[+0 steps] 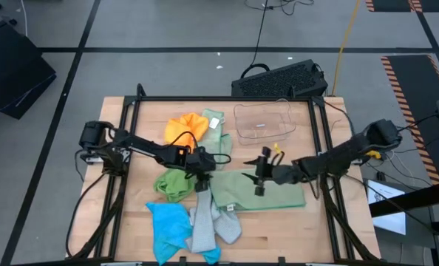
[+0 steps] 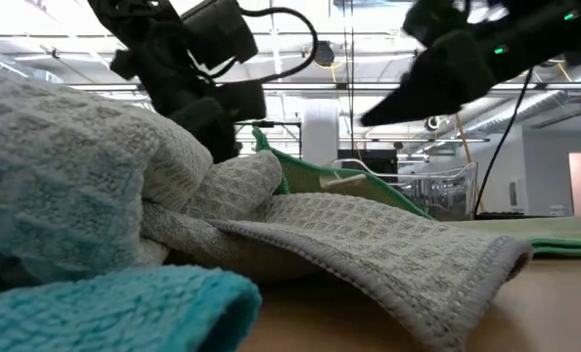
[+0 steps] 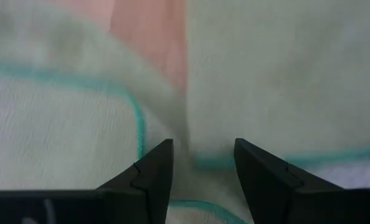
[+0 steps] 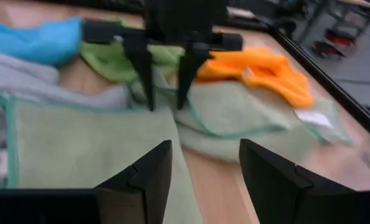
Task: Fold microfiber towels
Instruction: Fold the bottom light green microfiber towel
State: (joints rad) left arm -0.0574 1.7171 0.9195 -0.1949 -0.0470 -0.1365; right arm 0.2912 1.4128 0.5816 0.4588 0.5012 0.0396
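Microfiber towels spread over wooden table (image 1: 116,118): flat pale green waffle-weave towel (image 1: 267,191) centre-right, 2nd pale green one (image 1: 218,133) far-centre beside crumpled orange towel (image 1: 185,128), bright green bunched towel (image 1: 174,184) centre-left, blue towel (image 1: 168,225) + grey towel (image 1: 208,225) at near edge. Left gripper (image 1: 203,179) over flat towel's left edge, fingers apart, nothing held. Right gripper (image 1: 261,176) well above same towel, fingers apart, empty. Clear plastic bin (image 1: 262,120) far right.
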